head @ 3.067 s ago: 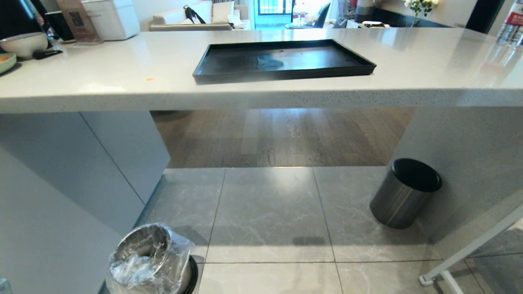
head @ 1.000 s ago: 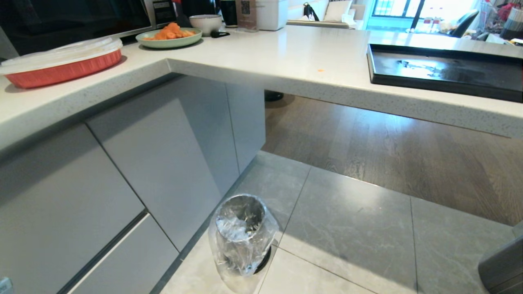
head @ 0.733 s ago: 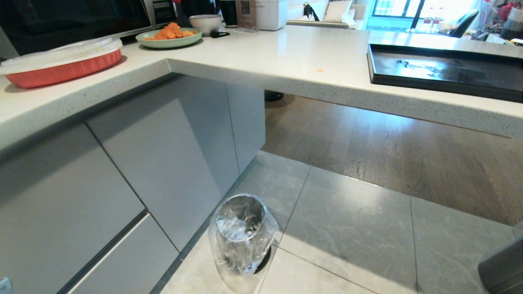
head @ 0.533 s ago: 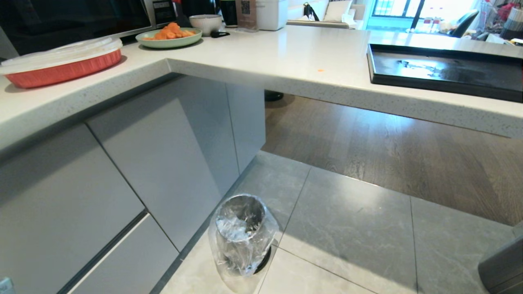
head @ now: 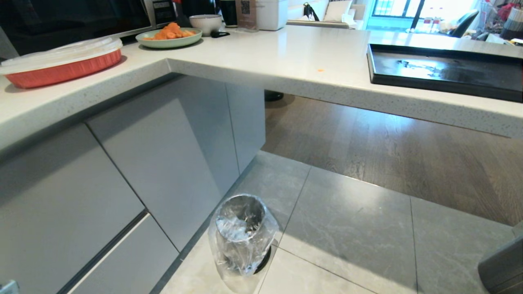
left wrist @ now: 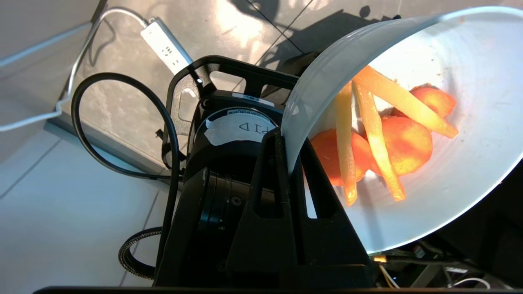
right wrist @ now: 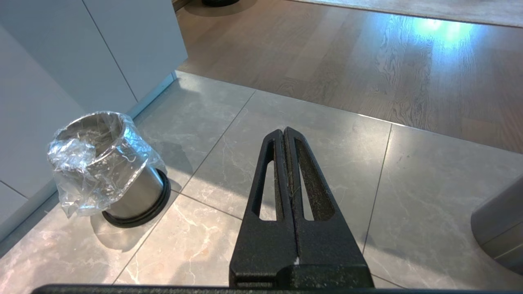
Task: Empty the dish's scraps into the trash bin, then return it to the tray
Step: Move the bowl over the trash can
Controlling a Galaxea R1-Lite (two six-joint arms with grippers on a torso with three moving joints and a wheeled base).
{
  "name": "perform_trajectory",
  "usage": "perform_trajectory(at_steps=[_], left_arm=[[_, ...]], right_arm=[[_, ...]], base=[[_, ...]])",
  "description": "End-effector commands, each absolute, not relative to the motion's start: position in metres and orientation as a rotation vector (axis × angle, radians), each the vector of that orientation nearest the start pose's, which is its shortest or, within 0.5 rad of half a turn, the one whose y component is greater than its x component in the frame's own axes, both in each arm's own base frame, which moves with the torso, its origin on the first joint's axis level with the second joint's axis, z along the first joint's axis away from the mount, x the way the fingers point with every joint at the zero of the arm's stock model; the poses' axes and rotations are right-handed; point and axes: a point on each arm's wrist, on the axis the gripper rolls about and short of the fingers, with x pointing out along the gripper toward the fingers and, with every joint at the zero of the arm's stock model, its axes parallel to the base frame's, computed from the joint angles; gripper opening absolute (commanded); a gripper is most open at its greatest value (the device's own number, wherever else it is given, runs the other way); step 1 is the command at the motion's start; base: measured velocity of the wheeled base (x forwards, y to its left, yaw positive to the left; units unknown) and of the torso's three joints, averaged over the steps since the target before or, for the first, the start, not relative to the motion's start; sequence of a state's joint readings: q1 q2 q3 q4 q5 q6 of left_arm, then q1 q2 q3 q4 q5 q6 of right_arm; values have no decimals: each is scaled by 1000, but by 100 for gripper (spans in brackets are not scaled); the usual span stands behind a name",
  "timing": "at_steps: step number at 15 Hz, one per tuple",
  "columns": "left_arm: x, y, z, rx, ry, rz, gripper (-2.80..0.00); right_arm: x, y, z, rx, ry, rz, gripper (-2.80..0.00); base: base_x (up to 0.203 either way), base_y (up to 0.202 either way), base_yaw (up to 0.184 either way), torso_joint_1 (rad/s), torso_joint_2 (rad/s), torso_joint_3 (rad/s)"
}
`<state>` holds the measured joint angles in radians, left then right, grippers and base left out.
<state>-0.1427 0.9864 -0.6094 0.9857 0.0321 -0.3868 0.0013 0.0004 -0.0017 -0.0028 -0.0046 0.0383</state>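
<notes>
On the tiled kitchen floor (head: 351,228) the trash bin (head: 241,234) waits while our left gripper (left wrist: 288,151), clenched on the dish (left wrist: 470,163), holds the scraps (left wrist: 380,143) undumped, with the tray (head: 445,71) return left.

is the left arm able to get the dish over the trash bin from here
Probably yes: the left end effector is shut on the dish with the scraps inside, and the trash bin stands open-topped on bare floor, nothing above it.

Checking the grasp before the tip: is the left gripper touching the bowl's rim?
Touching. The left wrist view shows the left gripper shut on the rim of the white bowl, a finger on each side of the wall.
</notes>
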Motion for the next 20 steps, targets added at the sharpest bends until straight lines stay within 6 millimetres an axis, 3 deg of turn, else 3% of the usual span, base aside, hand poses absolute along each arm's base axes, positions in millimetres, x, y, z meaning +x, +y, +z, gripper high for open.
perform_trajectory(at_steps=[1, 5, 20], left_arm=[[42, -6, 156, -195, 1343, 150, -280], [42, -6, 156, -196, 1346, 155, -280], [42, -8, 158, -169, 1337, 123, -280]], right_arm=[[-23, 0, 76, 38, -5, -3, -280], [-23, 0, 76, 38, -3, -3, -280], [-23, 0, 76, 38, -5, -3, -280]], base=[[0, 0, 0, 0, 0, 0], [0, 0, 0, -1, 2, -42], [0, 0, 0, 2, 2, -192]])
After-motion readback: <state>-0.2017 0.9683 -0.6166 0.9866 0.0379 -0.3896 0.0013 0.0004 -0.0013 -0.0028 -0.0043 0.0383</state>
